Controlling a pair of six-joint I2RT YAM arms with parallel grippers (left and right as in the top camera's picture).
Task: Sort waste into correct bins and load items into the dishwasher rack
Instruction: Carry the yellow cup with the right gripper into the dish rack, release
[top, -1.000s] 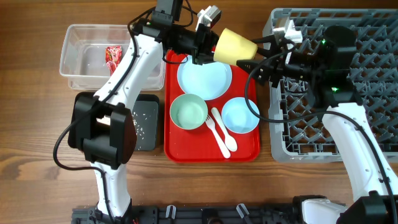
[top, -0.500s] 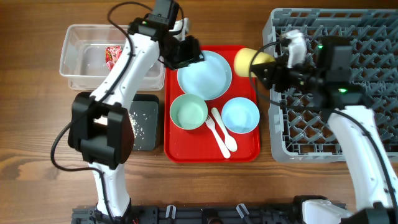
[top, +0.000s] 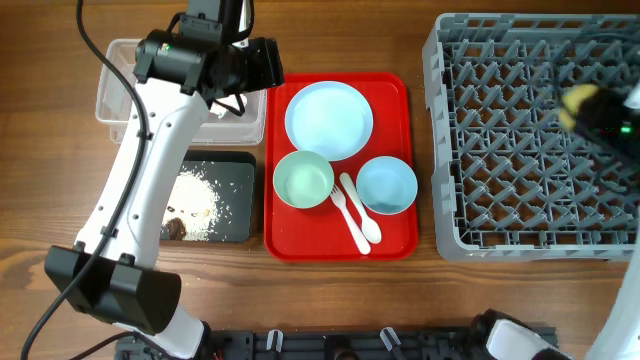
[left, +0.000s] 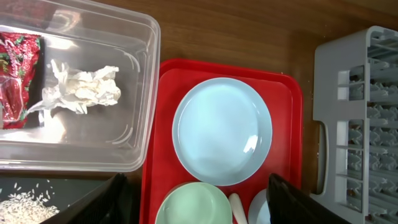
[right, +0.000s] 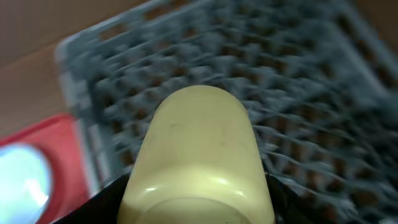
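Brown wooden surface all across, and the flat red serving tray sits in the middle of it, loaded up. On it, the light blue round plate lies at the far end, the pale green bowl near left, and the small light blue bowl near right. The white plastic fork and white plastic spoon lie side by side between the two bowls. Over on the left is the clear plastic rectangular tub, holding the red shiny snack wrapper at one end and the crumpled white paper napkin just beside it. Next to it, nearer the robot, is the shallow black rectangular tray, with the white rice-like crumbs scattered inside and the brown food lump at its near left corner. The left fingers hang wide apart with nothing between them, above the gap where the tub meets the red tray. Now the right side: the large square grey plastic dishwasher rack fills that end. The yellow cup is up over its far right part, blurred in the overhead view, base towards the wrist camera. The right fingers are clamped on it from both sides. Whether the cup touches the pegs, I cannot tell.
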